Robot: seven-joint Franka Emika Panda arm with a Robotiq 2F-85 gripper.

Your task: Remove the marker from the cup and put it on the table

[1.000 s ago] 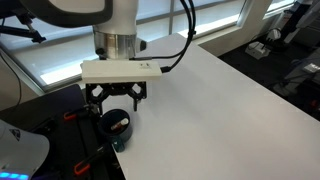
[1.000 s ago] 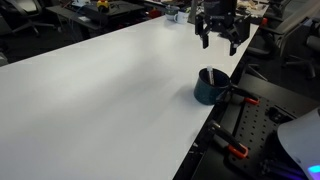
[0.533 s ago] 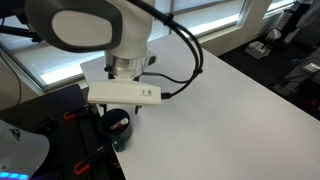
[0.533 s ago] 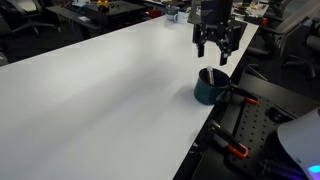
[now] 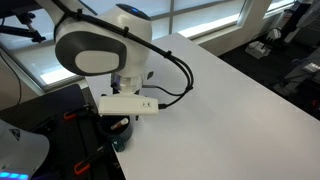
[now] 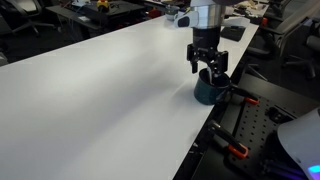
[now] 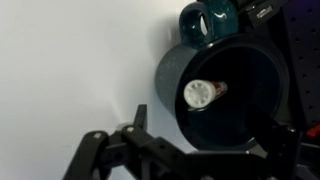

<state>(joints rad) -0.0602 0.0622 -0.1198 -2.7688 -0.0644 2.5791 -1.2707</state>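
The hand [image 6: 208,70], jaws spread wide and holding nothing, hovers just above the cup [image 6: 207,92] at the edge of the worktop [image 6: 100,90]. The marker [image 7: 203,93] stands inside the cup, ungrasped. Lifting it out and laying it down both remain.

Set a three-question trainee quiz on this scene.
1. True or false: the marker lies on the table.
2. Pick one. The pincer is: A) shut on the marker; B) open over the cup; C) open, far from the cup.
3. Fill the gap: the cup stands near the table's ____.

Key: 1 false, the marker is in the cup; 2 B; 3 edge.
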